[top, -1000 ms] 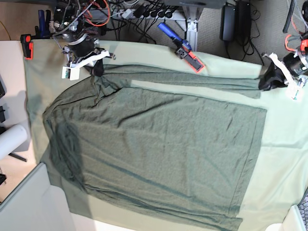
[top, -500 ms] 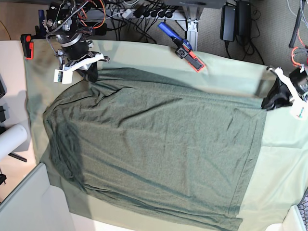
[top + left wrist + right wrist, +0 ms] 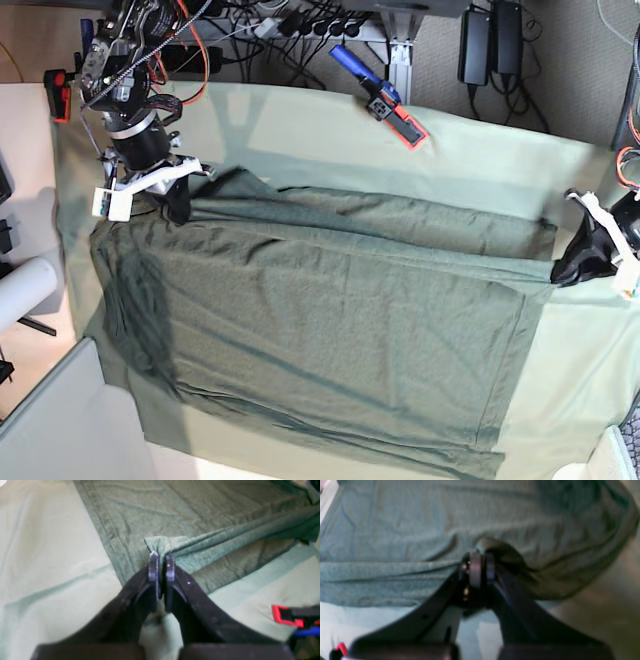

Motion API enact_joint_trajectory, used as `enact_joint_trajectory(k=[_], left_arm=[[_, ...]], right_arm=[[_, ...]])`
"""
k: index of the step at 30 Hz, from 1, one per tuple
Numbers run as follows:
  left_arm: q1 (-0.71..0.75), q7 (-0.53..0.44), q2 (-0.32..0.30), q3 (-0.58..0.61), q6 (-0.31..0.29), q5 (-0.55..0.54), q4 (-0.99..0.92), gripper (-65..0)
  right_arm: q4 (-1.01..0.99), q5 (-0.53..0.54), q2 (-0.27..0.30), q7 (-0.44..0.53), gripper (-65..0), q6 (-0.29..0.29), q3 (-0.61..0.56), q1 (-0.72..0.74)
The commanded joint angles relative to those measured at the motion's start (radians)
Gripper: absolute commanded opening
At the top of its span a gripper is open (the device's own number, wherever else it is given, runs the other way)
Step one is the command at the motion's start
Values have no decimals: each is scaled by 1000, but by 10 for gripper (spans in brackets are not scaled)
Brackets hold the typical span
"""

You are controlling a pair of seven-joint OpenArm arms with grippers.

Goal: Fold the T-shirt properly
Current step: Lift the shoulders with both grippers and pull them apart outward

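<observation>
The T-shirt [image 3: 320,330] is spread flat over most of the counter [image 3: 470,160], on a pale green cloth [image 3: 580,370], w/ its far edge doubled over toward the near side along the full width. The left gripper [image 3: 560,268] is seen at the base view's right, jaws closed on the folded corner of the fabric; in the wrist view the left gripper [image 3: 161,555] pinches a bunched corner, approx. at the shirt's edge. The right gripper [image 3: 178,205] is at the opp. end, closed on a gathered lump of fabric, confirmed in the wrist view [image 3: 480,557] though blurred. A red-and-blue clamp [image 3: 385,100] lies on the far counter edge, well apart from the shirt.
</observation>
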Motion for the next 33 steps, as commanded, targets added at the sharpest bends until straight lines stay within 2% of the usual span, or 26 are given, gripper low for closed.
enact_joint_trajectory(k=[1, 9, 16, 19, 28, 31, 32, 33], left_arm=[[-28, -23, -17, -10, 1, -9, 2, -650], [-141, -23, -17, -2, 1, -16, -125, -650], [-233, -50, -13, 103, 1, 6, -259, -650], [-270, -76, -8, 141, 1, 38, -291, -650], [-316, -75, 9, 171, 1, 58, -346, -641], [-315, -75, 9, 172, 1, 59, -346, -568], [-315, -75, 8, 172, 1, 58, -346, -521], [-315, -74, 8, 172, 1, 56, -346, -471]], right_arm=[[8, -13, 18, 23, -650, -8, 10, 19], [-32, -35, 18, 34, -650, -8, 10, 91], [-143, -64, 18, 49, -650, -6, 10, 171], [-186, -69, 18, 48, -650, 11, 10, 206], [-237, -88, 18, 49, -650, 15, 10, 232], [-237, -87, 18, 49, -650, 15, 10, 232], [-237, -86, 18, 49, -606, 15, 10, 232], [-237, -85, 18, 50, -527, 15, 10, 232]])
